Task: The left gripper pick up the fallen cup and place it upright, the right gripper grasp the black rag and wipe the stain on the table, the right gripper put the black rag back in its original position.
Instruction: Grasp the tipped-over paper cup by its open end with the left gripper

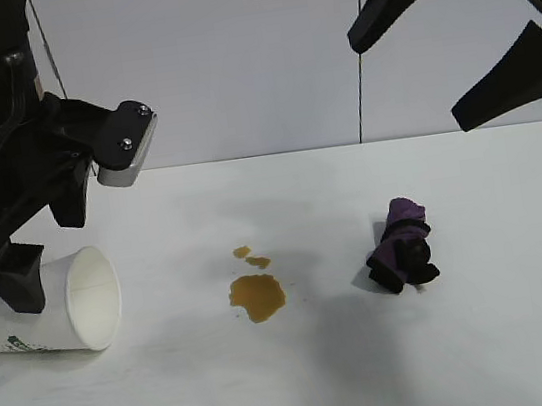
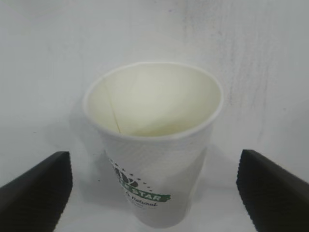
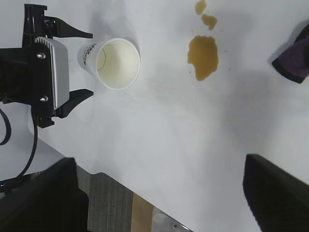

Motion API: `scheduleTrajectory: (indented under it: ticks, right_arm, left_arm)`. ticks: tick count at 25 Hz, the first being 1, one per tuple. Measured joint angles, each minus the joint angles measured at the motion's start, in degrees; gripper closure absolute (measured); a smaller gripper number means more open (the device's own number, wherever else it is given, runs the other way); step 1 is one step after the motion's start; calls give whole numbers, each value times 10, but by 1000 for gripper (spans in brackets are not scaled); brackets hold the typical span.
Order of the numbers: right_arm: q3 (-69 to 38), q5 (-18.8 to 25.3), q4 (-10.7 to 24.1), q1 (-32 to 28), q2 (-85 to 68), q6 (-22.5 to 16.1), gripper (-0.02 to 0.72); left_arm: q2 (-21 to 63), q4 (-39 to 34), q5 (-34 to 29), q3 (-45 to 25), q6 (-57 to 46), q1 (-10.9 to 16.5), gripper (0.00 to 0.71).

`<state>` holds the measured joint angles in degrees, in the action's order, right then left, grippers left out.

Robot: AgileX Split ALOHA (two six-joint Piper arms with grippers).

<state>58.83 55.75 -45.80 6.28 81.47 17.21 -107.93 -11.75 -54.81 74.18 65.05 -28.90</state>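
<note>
The white paper cup [image 1: 63, 303] lies on its side at the table's left, with its mouth towards the middle. It also shows in the left wrist view [image 2: 154, 140] and the right wrist view [image 3: 113, 62]. My left gripper [image 1: 47, 263] is open, with a finger on either side of the cup's base end and not touching it [image 2: 153, 154]. The amber stain [image 1: 257, 296] with two small drops lies mid-table. The black and purple rag [image 1: 403, 245] sits to its right. My right gripper [image 1: 411, 82] is open and empty, high above the rag.
The white table [image 1: 375, 370] is backed by pale grey wall panels [image 1: 250, 54]. In the right wrist view the table's edge [image 3: 145, 200] runs diagonally, with grey flooring beyond it, and the left arm's body [image 3: 29, 72] stands beside the cup.
</note>
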Motion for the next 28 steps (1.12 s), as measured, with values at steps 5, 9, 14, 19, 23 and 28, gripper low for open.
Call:
scheduleTrajectory:
  ticks: [5,9,14,19,23,28]
  right_arm:
    - [0,-3,0,0,0,0,60]
    - [0,-4,0,0,0,0,60]
    - [0,-4,0,0,0,0,60]
    - [0,-5,0,0,0,0,60]
    - [0,-6,1,0,0,0,60]
    - [0,-13,2,0,0,0,60]
  left_arm:
    - [0,0,22,0,0,0,48]
    - [0,15,31,0,-1,0,48]
    - [-17,24,31,0,-3,0,48]
    - [-34,24,39,-1,-3,6,48]
    - [-46,24,42,-5,-9,22,48]
    - [-55,24,53,-8,-14,32,48]
